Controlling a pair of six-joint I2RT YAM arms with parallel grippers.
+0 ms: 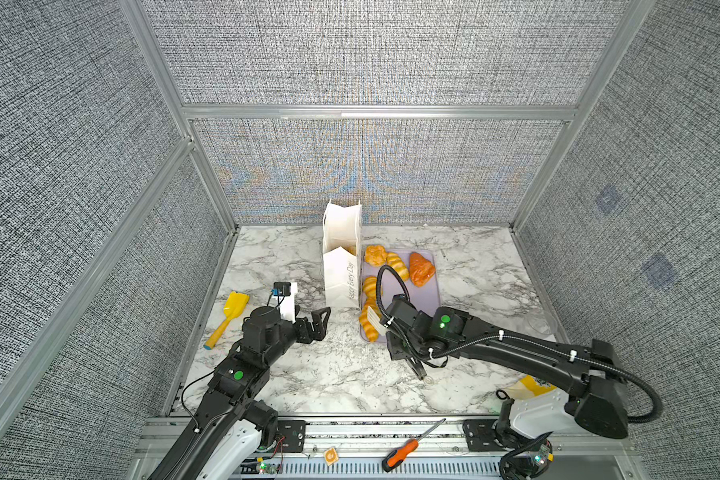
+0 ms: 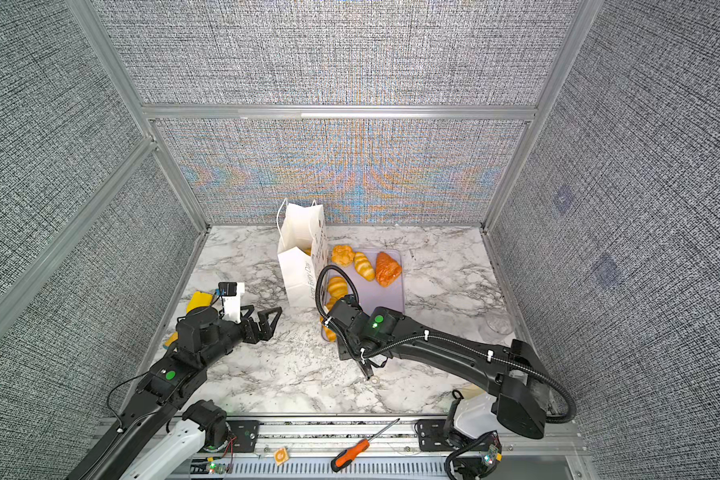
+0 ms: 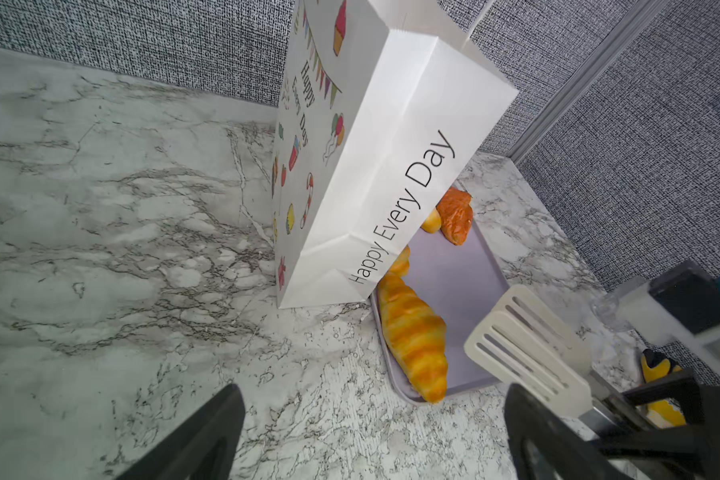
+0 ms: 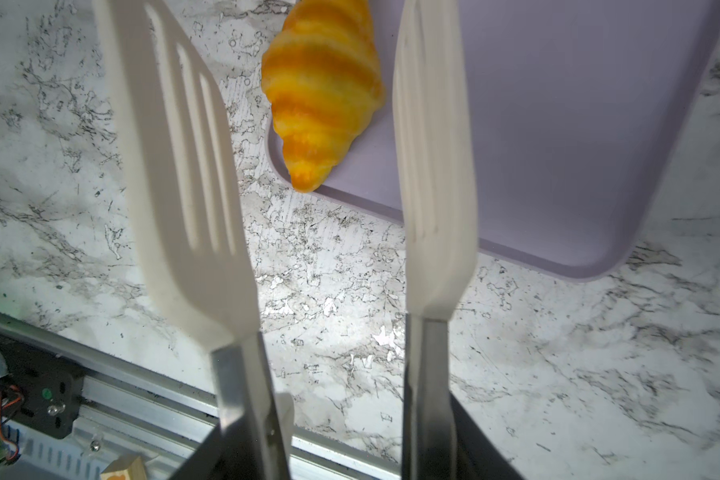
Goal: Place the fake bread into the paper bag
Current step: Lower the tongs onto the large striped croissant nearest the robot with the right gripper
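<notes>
screwdriver (image 1: 400,452): orange handle, just lying on the metal rail (image 1: 350,428) at bottom centre of both top views, off the marble.
scoop (image 1: 229,316): yellow, lower left of centre, handle pointing down-left. Left arm half hides it in a top view.
left gripper (image 1: 313,325): a bit left of centre, jaws spread wide with nothing in them, aimed at the foot of the bag but not touching it.
right gripper (image 4: 346,465): just right of centre, clamped on the metal arms of the tongs (image 4: 192,174).
tongs: two white slotted blades standing apart with nothing between them, up over the tray's near left corner.
nearest croissant (image 4: 321,95): golden with stripes. Long axis runs bottom to top in the top views, near tip poking over the rim at that same corner.
tray (image 1: 427,299): flat lilac one, right beside the bag.
second golden piece (image 1: 370,286): on the tray tight against the bag, partly behind a cable.
paper bag (image 1: 341,274): upright, dead centre, mouth open upward. A bit of golden bread (image 1: 352,250) peeks out inside.
writing: grey "Happy Every Day" runs bottom to top up the narrow side. The left wrist view shows the same words on the broad face, plus bunting, cupcakes and balloons.
far row on tray: ruffled round one (image 1: 376,254); striped loaf (image 1: 398,266) angled upper left to lower right; darker orange-brown croissant (image 1: 421,269), long axis roughly up-down.
</notes>
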